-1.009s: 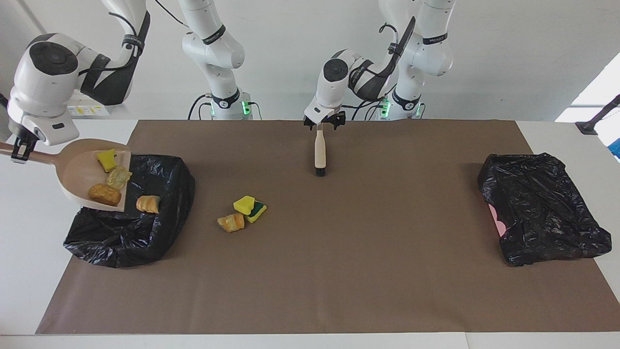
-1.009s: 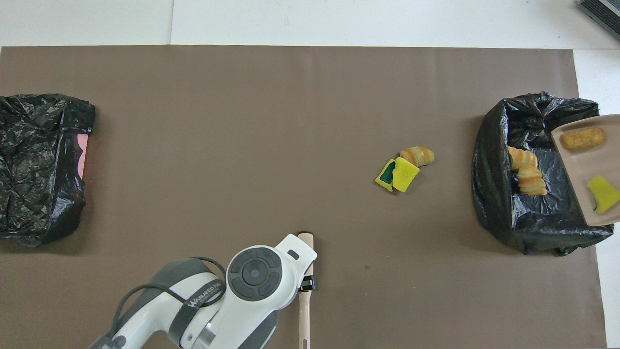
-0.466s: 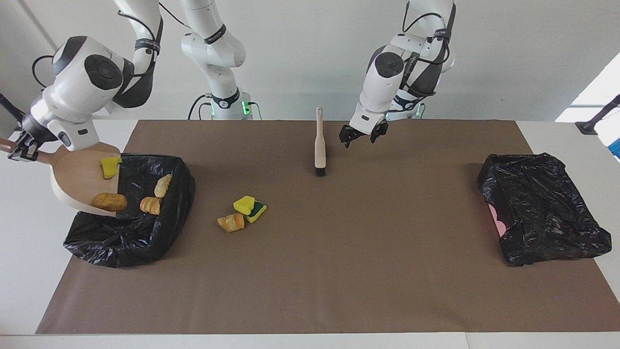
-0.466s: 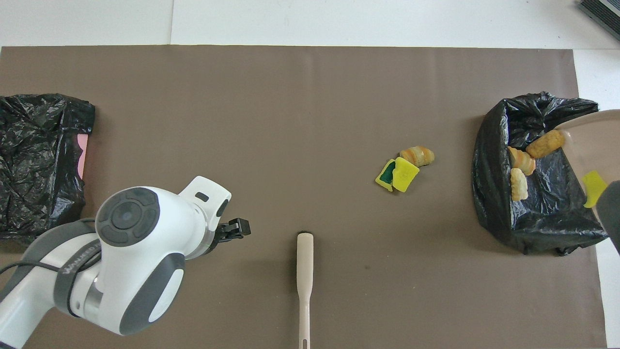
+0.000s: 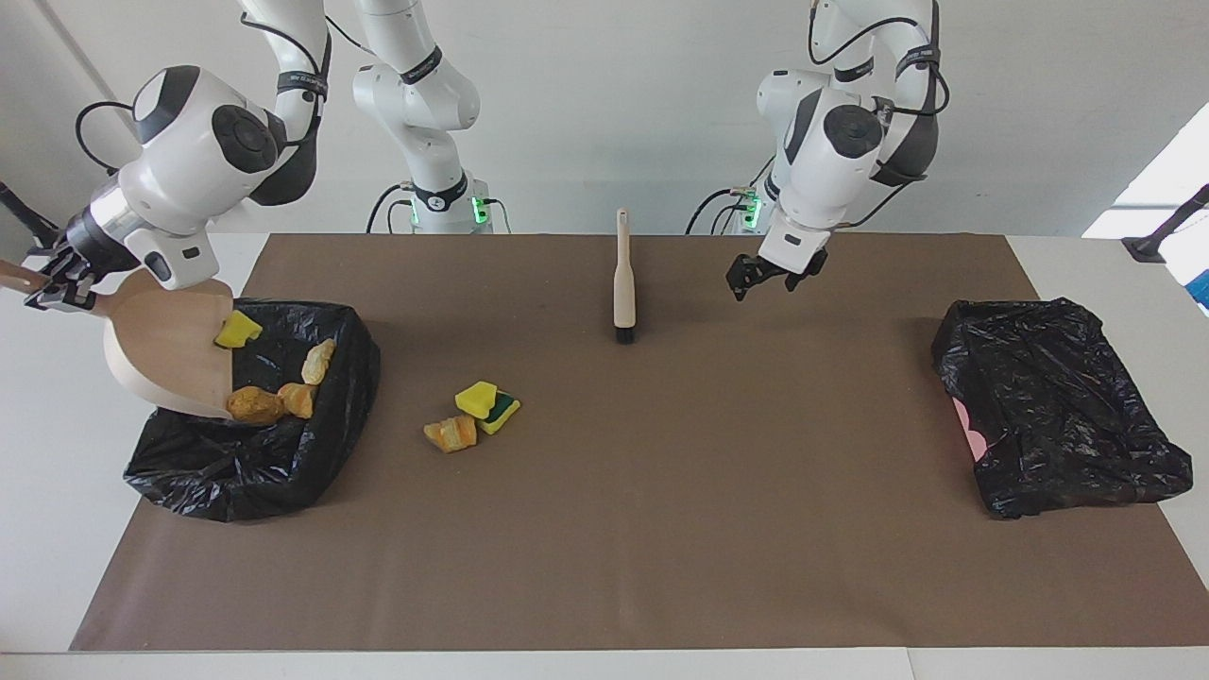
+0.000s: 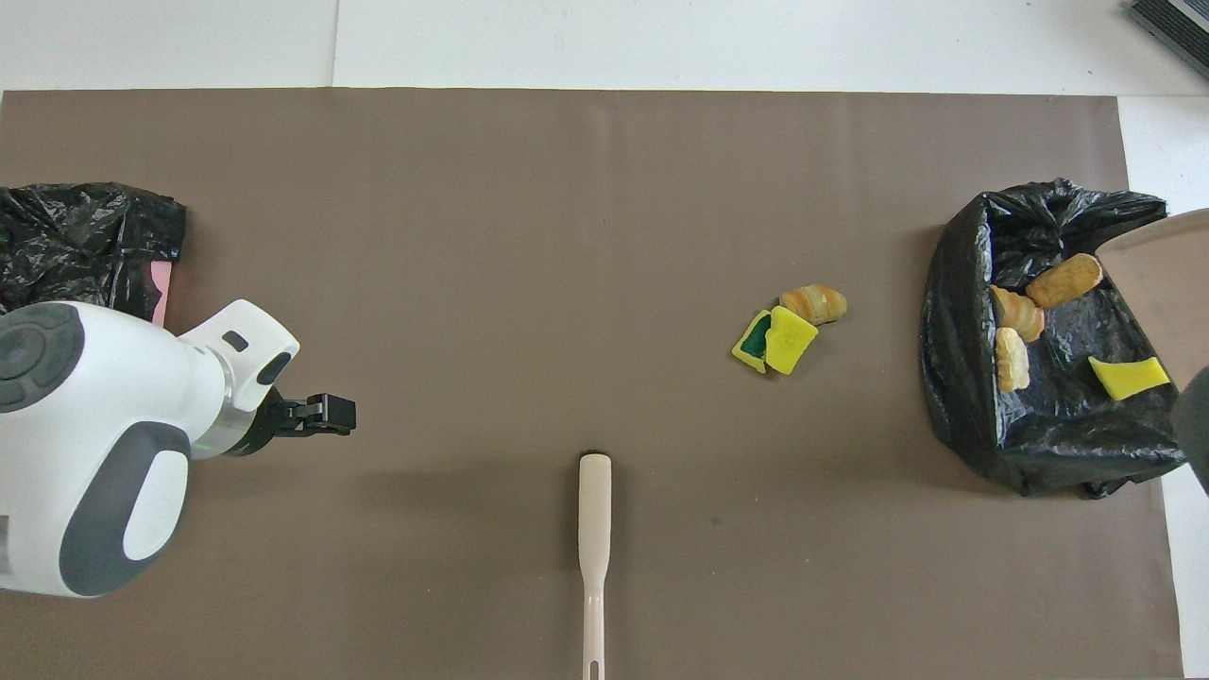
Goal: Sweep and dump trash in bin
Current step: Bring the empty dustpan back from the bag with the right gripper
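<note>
Now the dumping step is in hand: the right gripper [image 5: 47, 283] pinches the tilted dustpan [image 5: 170, 345] by its handle, and below it trash [image 6: 1058, 326] lands in the bin [image 5: 255, 463]. The left gripper [image 5: 770, 277], spread and empty, hangs well away from the brush [image 5: 623, 283]. Next, sweeping the leftover pieces [image 5: 472, 416] needs both tools back.

No text, label, brand, number or sign is showing legibly on anything here; the dark bands on the arms are carrying lettering too small to make out.
</note>
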`<state>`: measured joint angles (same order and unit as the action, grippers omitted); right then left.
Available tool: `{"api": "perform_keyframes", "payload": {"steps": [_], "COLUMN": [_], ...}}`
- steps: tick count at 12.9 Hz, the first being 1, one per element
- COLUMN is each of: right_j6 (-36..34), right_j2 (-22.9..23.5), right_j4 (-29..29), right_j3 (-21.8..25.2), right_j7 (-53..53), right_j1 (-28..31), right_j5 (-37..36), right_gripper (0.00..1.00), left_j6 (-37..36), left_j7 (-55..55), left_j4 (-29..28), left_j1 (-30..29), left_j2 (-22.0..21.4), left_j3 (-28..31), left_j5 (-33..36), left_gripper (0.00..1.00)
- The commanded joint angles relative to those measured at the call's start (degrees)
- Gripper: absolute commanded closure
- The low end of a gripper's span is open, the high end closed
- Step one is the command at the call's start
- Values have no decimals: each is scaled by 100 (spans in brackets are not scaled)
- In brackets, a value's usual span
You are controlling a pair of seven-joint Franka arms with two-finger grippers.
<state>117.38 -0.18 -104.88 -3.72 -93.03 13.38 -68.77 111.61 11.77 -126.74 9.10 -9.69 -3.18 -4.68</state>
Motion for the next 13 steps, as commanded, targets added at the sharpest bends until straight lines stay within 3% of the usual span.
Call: {"api": "perform_keyframes", "payload": {"steps": [1,4,8,13], "right_j6": [5,-92,-259,-364], "right_j2": [-377,-571,-545,-466], "right_j4": [-59,-59,-77,-234], "right_j3": [-67,-243,-244,-252], "right_j7": [-355,-339,-216,477], "right_j1": [-2,-2,15,-204], "right_j5": [-146,326,2494,4359], "right_gripper": [100,100,100,100], "left_j6": [-612,-1244,-1695,-2213], "left_j7": [-770,-1421,-1449,-1766], "left_j4": [446,1227,2406,3540], "left_j1": [-259,-592,-857,-928], "left_j2": [-103,-16,266,590], "left_j3": [-77,-16,2,-7], "left_j5": [282,415,415,433], "left_gripper": [0,0,0,0]}}
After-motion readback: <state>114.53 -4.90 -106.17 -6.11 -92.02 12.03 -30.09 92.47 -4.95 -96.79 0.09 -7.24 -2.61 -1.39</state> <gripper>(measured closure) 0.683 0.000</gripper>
